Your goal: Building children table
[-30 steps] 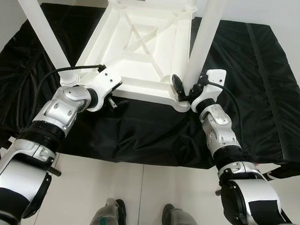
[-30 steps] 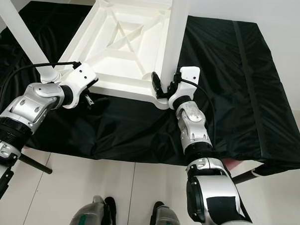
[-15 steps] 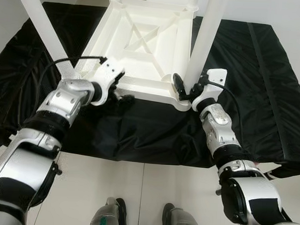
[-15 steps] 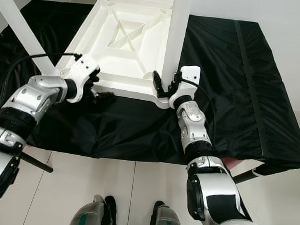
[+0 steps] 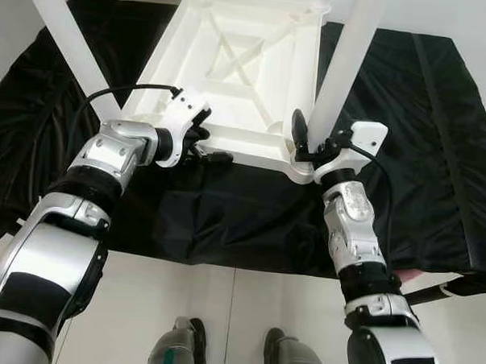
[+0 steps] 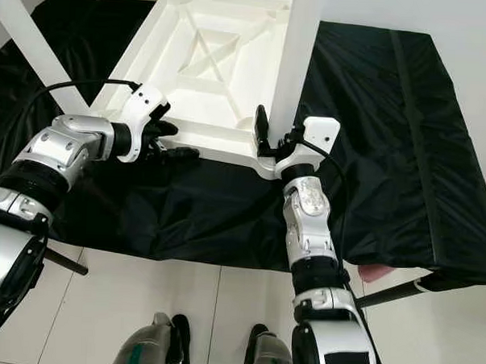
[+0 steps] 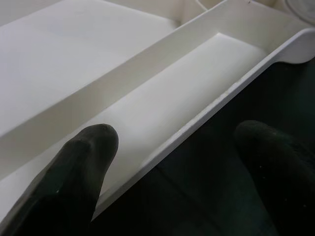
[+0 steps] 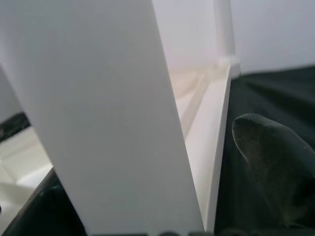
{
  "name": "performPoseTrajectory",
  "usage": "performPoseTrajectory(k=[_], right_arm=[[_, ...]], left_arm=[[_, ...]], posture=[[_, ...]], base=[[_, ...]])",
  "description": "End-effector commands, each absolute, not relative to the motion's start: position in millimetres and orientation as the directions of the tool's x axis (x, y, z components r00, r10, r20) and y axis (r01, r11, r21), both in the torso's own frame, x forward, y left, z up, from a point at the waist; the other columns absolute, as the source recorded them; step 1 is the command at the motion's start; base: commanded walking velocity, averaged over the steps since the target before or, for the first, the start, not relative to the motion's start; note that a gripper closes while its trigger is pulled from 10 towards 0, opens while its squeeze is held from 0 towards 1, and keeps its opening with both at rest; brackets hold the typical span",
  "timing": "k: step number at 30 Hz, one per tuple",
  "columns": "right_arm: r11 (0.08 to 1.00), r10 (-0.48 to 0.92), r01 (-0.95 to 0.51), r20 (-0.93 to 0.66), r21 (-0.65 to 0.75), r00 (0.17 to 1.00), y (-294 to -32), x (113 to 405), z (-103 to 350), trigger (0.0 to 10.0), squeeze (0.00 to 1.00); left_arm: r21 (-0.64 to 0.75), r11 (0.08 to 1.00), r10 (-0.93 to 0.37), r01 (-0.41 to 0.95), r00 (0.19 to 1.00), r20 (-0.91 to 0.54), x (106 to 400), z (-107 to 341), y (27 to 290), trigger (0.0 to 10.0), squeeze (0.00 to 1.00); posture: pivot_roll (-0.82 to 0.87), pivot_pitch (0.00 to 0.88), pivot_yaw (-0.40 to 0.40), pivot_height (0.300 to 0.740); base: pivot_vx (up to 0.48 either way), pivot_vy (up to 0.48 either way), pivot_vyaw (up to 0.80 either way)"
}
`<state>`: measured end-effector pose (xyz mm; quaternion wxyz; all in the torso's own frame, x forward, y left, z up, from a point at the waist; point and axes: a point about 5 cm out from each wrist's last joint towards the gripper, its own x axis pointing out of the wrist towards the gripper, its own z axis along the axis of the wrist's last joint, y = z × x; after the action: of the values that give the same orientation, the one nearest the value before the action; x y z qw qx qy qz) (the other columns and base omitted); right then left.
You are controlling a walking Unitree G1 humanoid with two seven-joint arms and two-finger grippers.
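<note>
The white children's table [image 5: 232, 61] lies upside down on a black cloth [image 5: 226, 205], legs pointing up. My left gripper [image 5: 209, 147] is open at the table's near rim. One finger [image 7: 74, 182] is over the underside channel, the other over the cloth, with the rim [image 7: 197, 128] between them. My right gripper [image 5: 313, 141] is at the base of the near right leg [image 5: 345, 57]. It is open, and the leg [image 8: 108, 108] stands between its fingers [image 8: 275, 167] with a small gap showing.
The near left leg [image 5: 68, 37] leans up beside my left arm. The cloth's front edge hangs over white floor tiles, where my feet [image 5: 227, 351] stand. A dark metal bar [image 5: 448, 289] sticks out under the cloth at the right.
My left gripper has moved slightly right along the table's near rim. The right gripper stays at the leg. The table has shifted a little.
</note>
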<state>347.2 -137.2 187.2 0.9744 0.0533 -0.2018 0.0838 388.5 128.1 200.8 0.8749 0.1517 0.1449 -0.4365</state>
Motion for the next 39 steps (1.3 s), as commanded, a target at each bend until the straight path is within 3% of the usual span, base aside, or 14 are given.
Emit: performPoseTrajectory(k=[1, 3, 4, 5, 6, 7, 8, 16, 28, 39], right_arm=[[0.980, 0.146, -0.185, 0.354, 0.078, 0.924, -139.2, 345.9, 179.0, 10.0, 0.00], [0.980, 0.150, -0.186, 0.342, 0.073, 0.928, -139.8, 345.9, 178.3, 10.0, 0.00], [0.977, 0.163, -0.198, 0.335, 0.075, 0.928, -140.2, 346.5, 178.5, 7.2, 0.00], [0.977, 0.163, -0.198, 0.335, 0.075, 0.928, -140.2, 346.5, 178.5, 7.2, 0.00], [0.973, 0.182, -0.217, 0.332, 0.073, 0.926, -140.2, 347.1, 179.2, 4.4, 0.00], [0.973, 0.182, -0.217, 0.332, 0.073, 0.926, -140.2, 347.1, 179.2, 4.4, 0.00], [0.969, 0.205, -0.239, 0.323, 0.066, 0.924, -140.0, 347.0, 179.7, 0.0, 0.00], [0.962, 0.247, -0.270, 0.294, 0.039, 0.923, -145.0, 334.1, 179.9, 0.0, 0.00], [0.955, 0.276, -0.294, 0.275, 0.026, 0.921, -150.9, 312.3, 173.1, 0.0, 0.00], [0.935, 0.354, -0.349, 0.210, -0.060, 0.911, -171.8, 304.3, 167.7, 0.0, 0.00]], left_arm=[[0.120, 0.569, -0.698, 0.814, 0.555, -0.452, 386.2, 184.2, 130.0, 10.0, 0.00], [0.115, 0.567, -0.696, 0.816, 0.549, -0.463, 385.8, 180.7, 130.1, 10.0, 0.00], [0.114, 0.559, -0.694, 0.821, 0.539, -0.477, 384.7, 176.7, 129.9, 10.0, 0.00], [0.114, 0.559, -0.694, 0.821, 0.539, -0.477, 384.7, 176.7, 129.9, 10.0, 0.00], [0.106, 0.547, -0.695, 0.830, 0.521, -0.495, 382.8, 171.8, 130.0, 10.0, 0.00], [0.106, 0.547, -0.695, 0.830, 0.521, -0.495, 382.8, 171.8, 130.0, 10.0, 0.00], [0.098, 0.532, -0.698, 0.841, 0.501, -0.512, 380.8, 166.9, 129.8, 10.0, 0.00], [0.033, 0.422, -0.728, 0.906, 0.360, -0.584, 369.4, 148.1, 132.3, 10.0, 0.00], [-0.019, 0.315, -0.739, 0.949, 0.232, -0.633, 359.0, 140.5, 137.5, 10.0, 0.00], [-0.037, 0.286, -0.747, 0.958, 0.198, -0.635, 357.0, 143.5, 140.8, 10.0, 0.00]], posture=[[0.04, 0.147, 0.080, 0.740], [0.04, 0.147, 0.080, 0.740], [0.04, 0.146, 0.079, 0.740], [0.04, 0.146, 0.079, 0.740], [0.03, 0.147, 0.080, 0.740], [0.03, 0.147, 0.080, 0.740], [0.03, 0.146, 0.080, 0.740], [0.03, 0.145, 0.082, 0.740], [0.03, 0.143, 0.089, 0.740], [0.03, 0.140, 0.090, 0.740]], base=[[0.000, 0.000, 0.00], [0.000, 0.000, 0.00], [0.000, 0.000, 0.00], [0.000, 0.000, 0.00], [0.000, 0.000, 0.00], [0.000, 0.000, 0.00], [0.000, 0.000, 0.00], [0.000, 0.000, 0.00], [0.000, 0.000, 0.00], [0.000, 0.000, 0.00]])
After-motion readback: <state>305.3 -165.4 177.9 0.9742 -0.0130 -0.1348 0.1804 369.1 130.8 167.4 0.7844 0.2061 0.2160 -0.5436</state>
